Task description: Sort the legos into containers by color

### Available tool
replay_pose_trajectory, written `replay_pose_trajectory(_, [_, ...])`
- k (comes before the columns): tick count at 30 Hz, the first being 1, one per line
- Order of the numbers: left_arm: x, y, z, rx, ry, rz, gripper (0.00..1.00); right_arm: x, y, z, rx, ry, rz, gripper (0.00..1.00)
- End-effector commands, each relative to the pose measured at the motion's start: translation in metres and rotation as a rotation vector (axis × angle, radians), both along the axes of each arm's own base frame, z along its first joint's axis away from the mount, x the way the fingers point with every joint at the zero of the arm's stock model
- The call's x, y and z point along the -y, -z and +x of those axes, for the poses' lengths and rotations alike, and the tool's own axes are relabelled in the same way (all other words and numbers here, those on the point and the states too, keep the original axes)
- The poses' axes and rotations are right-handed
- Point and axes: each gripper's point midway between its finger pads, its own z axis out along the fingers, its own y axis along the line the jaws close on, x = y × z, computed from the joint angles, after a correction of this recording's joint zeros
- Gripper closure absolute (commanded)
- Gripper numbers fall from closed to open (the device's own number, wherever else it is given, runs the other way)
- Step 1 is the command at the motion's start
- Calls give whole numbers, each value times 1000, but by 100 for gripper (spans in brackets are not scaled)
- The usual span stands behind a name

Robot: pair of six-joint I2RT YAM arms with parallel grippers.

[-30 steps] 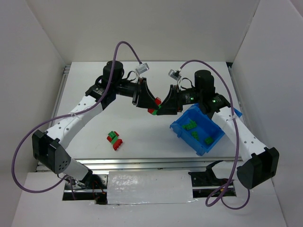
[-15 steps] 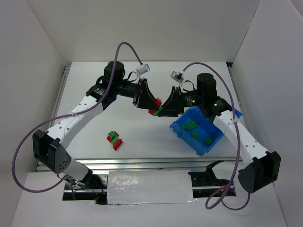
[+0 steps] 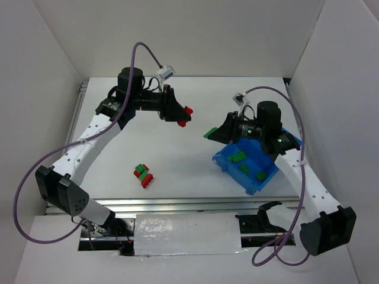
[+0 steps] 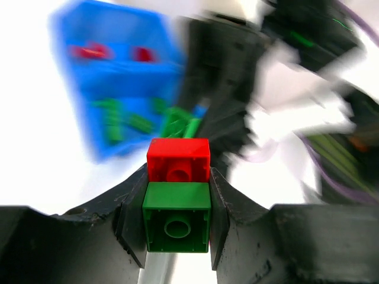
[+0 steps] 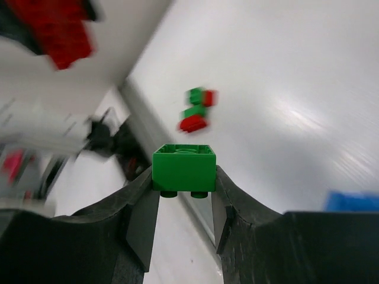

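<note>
The left gripper (image 3: 181,117) has its jaws partly closed, clamped on a stacked pair (image 4: 177,195), red brick over green, at 12 o'clock of the table's centre. The right gripper (image 3: 211,134) has its jaws set narrow and grasps a single green brick (image 5: 183,167) by its sides, just off the 10 o'clock corner of the blue bin (image 3: 256,158). The bin sits at 4 o'clock with green bricks (image 3: 238,157) inside. A loose red-and-green cluster (image 3: 143,176) lies at 7 o'clock.

The left arm (image 3: 89,141) and right arm (image 3: 298,173) reach forward with wrists raised, facing each other well apart, left jaws pinching a red-and-green brick pair (image 4: 177,195), right jaws a green brick (image 5: 183,167).
</note>
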Motion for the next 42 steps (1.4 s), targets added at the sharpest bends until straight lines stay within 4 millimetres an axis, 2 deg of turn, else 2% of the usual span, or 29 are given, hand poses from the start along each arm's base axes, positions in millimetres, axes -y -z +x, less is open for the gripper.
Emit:
replay_pose_trajectory(1, [-32, 17, 48, 68, -322, 199, 100, 75, 14, 44, -107, 631, -172, 100])
replay_pose_trajectory(2, [-36, 21, 52, 68, -351, 220, 100, 93, 21, 45, -145, 744, -207, 100])
replay_pose_trajectory(3, [-39, 25, 54, 58, -379, 233, 100, 109, 34, 34, -229, 835, -250, 100])
replay_pose_trajectory(5, [-45, 31, 60, 33, -441, 248, 100, 139, 44, 31, -255, 991, -333, 100])
replay_pose_trajectory(6, [-45, 31, 61, 30, -447, 246, 100, 146, 55, 22, -304, 1014, -384, 100])
replay_pose_trajectory(10, [-37, 28, 62, 27, -416, 230, 100, 172, 85, 8, -395, 1129, -525, 97])
replay_pose_trajectory(12, [-33, 26, 61, 28, -390, 221, 100, 180, 94, 10, -401, 1168, -566, 88])
replay_pose_trajectory(13, [-29, 25, 61, 29, -372, 213, 100, 181, 95, 12, -404, 1173, -570, 82])
replay_pose_trajectory(14, [-26, 23, 58, 29, -349, 203, 100, 181, 97, 14, -410, 1175, -575, 68])
replay_pose_trajectory(15, [-18, 22, 54, 27, -304, 186, 100, 181, 101, 18, -418, 1176, -583, 39])
replay_pose_trajectory(17, [-10, 17, 48, 40, -268, 173, 100, 180, 102, 20, -430, 1175, -590, 32])
replay_pose_trajectory(20, [0, 13, 41, 55, -235, 168, 100, 176, 98, 24, -430, 1165, -576, 17])
replay_pose_trajectory(24, [7, 1, 27, 64, -170, 121, 100, 171, 79, 27, -388, 1139, -533, 13])
replay_pose_trajectory(25, [9, 0, 24, 64, -158, 108, 100, 161, 74, 26, -387, 1091, -495, 13])
replay_pose_trajectory(26, [10, -3, 20, 65, -137, 92, 100, 149, 60, 34, -309, 1006, -454, 15])
replay_pose_trajectory(27, [11, -8, 14, 65, -110, 70, 100, 134, 45, 33, -244, 916, -384, 15])
replay_pose_trajectory(28, [15, -11, 2, 66, -38, 34, 100, 92, 29, 21, -218, 675, -259, 16])
replay_pose_trajectory(29, [17, -13, -5, 60, 3, 10, 100, 72, -8, 19, -45, 540, -149, 18])
replay_pose_trajectory(31, [18, -13, -24, 14, 90, -33, 100, 44, -36, -1, 40, 351, -15, 18])
replay_pose_trajectory(32, [18, -26, -30, 59, 116, -76, 100, 26, -65, -22, 142, 196, 104, 19])
replay_pose_trajectory(33, [18, -23, -35, 25, 127, -88, 100, 18, -79, -34, 196, 113, 158, 19])
replay_pose_trajectory(34, [18, -30, -34, 59, 118, -111, 100, 10, -103, -53, 276, -1, 245, 19])
replay_pose_trajectory(35, [17, -32, -36, 61, 111, -122, 100, 7, -98, -56, 270, -35, 270, 19])
replay_pose_trajectory(37, [14, -38, -44, 33, 104, -147, 100, 3, -103, -60, 274, -76, 318, 18])
replay_pose_trajectory(38, [15, -51, -51, 89, 145, -192, 100, 1, -106, -57, 266, -68, 340, 18])
replay_pose_trajectory(40, [17, -51, -63, 49, 198, -212, 100, 0, -107, -49, 256, -38, 348, 18])
replay_pose_trajectory(42, [16, -50, -69, 50, 220, -215, 100, 0, -117, -46, 268, -34, 355, 19])
